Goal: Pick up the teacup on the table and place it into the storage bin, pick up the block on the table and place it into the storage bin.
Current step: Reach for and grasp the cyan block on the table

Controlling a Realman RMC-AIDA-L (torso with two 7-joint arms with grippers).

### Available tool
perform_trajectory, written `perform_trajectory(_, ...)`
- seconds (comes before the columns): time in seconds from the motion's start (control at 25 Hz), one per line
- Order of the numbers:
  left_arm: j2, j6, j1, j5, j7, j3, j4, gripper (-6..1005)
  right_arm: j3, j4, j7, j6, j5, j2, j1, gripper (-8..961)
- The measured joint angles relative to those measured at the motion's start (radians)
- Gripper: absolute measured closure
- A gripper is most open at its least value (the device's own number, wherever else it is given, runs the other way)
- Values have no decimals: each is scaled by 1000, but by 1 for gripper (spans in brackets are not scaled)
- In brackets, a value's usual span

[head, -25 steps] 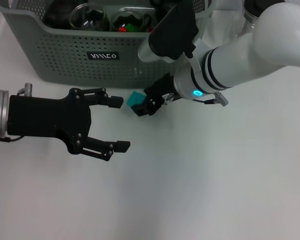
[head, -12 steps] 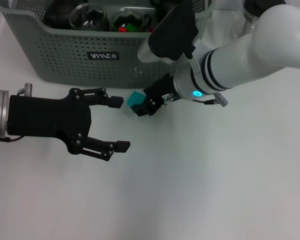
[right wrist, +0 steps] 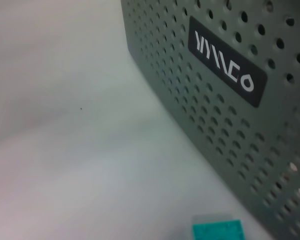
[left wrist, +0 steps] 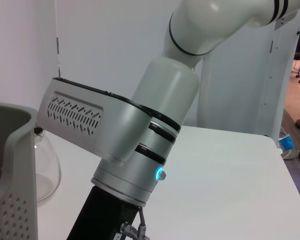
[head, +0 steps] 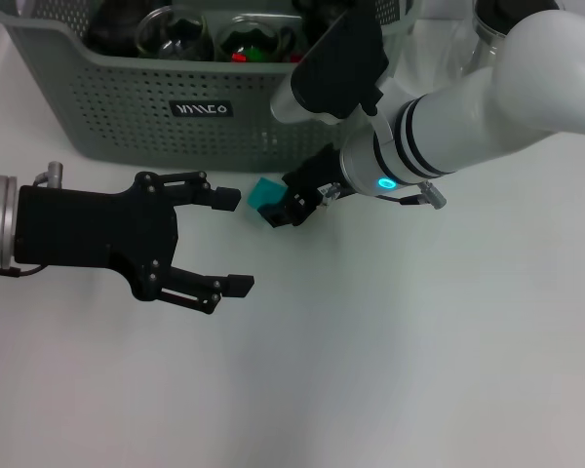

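The storage bin [head: 107, 107] [right wrist: 225, 115] is a grey-green perforated basket at the back of the table, with a black label [head: 200, 108] on its front wall. Glass teacups [head: 173, 31] lie inside it among dark items. A small teal block [head: 264, 193] [right wrist: 216, 230] sits just in front of the bin. My right gripper [head: 291, 200] reaches down from the right and is right at the block. My left gripper [head: 236, 241] hovers open to the left of the block, with nothing between its fingers.
A clear glass vessel [head: 468, 44] [left wrist: 46, 167] stands on the table to the right of the bin, behind my right arm [left wrist: 155, 125]. The bin's corner [left wrist: 10, 165] shows in the left wrist view. White tabletop [head: 390, 370] spreads across the front.
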Motion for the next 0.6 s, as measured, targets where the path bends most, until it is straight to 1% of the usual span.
perform_trajectory(0.2, 0, 0, 0, 0, 1, 0, 0, 47, -4, 1, 1, 2, 2, 0, 0, 363)
perform_trajectory(0.4, -1, -1, 0, 0, 1, 0, -1, 47, -34, 4, -3, 11, 31, 0, 0, 469)
perform_trajectory(0.6, -2, -1, 1, 0, 1, 0, -2, 47, -40, 1, -3, 14, 35, 0, 0, 469)
